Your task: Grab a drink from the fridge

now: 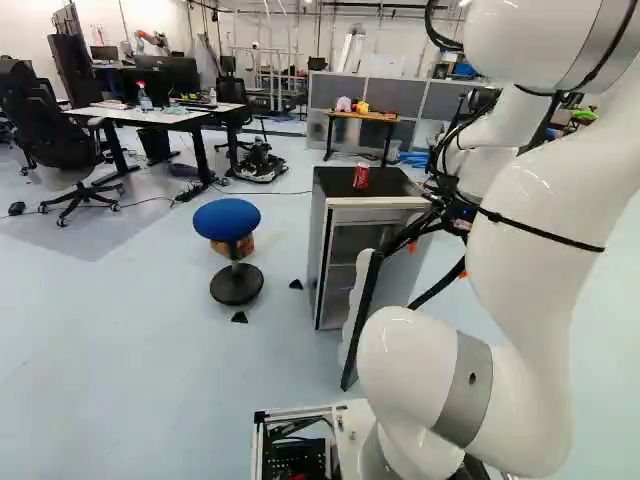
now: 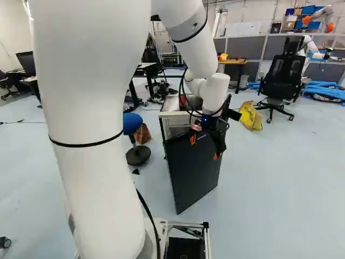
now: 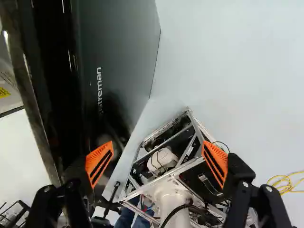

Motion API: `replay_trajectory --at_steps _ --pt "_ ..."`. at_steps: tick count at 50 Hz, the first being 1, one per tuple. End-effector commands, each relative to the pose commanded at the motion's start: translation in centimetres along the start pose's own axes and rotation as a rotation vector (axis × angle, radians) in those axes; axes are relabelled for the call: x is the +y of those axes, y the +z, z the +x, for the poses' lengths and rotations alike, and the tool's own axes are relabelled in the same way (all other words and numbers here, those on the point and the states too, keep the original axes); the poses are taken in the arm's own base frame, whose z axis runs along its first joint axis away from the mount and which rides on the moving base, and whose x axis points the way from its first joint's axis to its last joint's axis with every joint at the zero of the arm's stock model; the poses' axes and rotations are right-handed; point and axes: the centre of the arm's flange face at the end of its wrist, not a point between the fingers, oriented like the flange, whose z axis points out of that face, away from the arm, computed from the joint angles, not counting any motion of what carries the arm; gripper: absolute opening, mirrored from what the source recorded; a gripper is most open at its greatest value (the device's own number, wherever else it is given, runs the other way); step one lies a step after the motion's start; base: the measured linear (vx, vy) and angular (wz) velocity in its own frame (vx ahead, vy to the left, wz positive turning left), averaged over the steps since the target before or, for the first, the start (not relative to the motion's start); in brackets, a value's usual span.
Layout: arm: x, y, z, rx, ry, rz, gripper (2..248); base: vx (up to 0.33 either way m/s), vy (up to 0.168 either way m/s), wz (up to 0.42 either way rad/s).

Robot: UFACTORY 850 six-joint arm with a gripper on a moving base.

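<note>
At nine o'clock in the left base view, a blue-topped stool stands near the compact refrigerator. At one o'clock, just off centre, a red drinks can stands upright on its black top, well out of the claw's grasp. At five o'clock, the refrigerator door is swung out from the cabinet. At three o'clock is the black gripper; its fingers are spread wide, pinching nothing, with the door beside one of them. Assessment: door opening appears to be the step in hand, possibly near its end. The next move likely calls for pushing the door wider or clearing its free edge, then lining up on a drink without clipping the door or tipping the can. Limitations: shelf contents cannot be made out in the left base view; cables and the white arm obstruct the right base view, leaving the can only partly visible; whether a finger touches the door cannot be determined.
</note>
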Motion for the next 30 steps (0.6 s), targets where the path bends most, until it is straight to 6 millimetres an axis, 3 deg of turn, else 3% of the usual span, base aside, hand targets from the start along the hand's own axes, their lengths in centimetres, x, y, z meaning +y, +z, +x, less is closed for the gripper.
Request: replay_trajectory --at_steps 16,30 --pt "0.1 0.0 -0.1 0.001 0.002 0.000 247 0.000 0.000 0.000" --pt "1.5 0.0 -1.1 -0.004 0.018 -0.008 247 0.000 0.000 0.000"
